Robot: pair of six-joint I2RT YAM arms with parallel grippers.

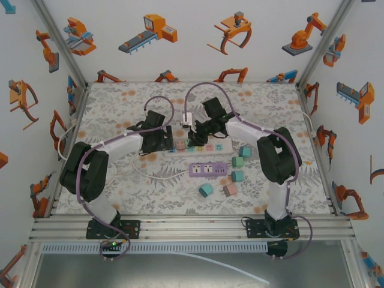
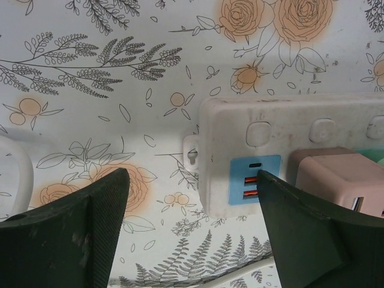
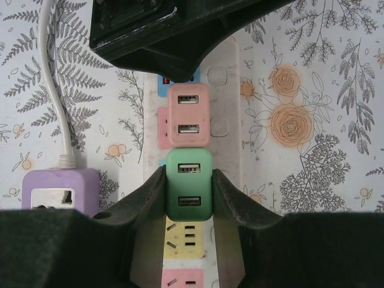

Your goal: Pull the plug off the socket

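Note:
A white power strip [image 1: 217, 146] lies across the middle of the table. A green plug [image 3: 189, 180] sits in one of its sockets, and my right gripper [image 3: 189, 187] is shut on it, one finger against each side. A pink plug [image 3: 189, 114] is plugged in just beyond it. My left gripper [image 2: 192, 201] is open at the strip's end [image 2: 240, 120]. Its right finger [image 2: 300, 228] rests over the blue socket [image 2: 255, 177], while the left finger [image 2: 90, 228] stands apart over the mat. The pink plug [image 2: 342, 174] is beside that right finger.
A purple power strip [image 1: 208, 170] with a white cable lies just in front of the white one, also seen as the purple strip [image 3: 60, 192]. Several loose teal, green and pink cubes [image 1: 237, 176] are scattered at the front right. Walls enclose the table.

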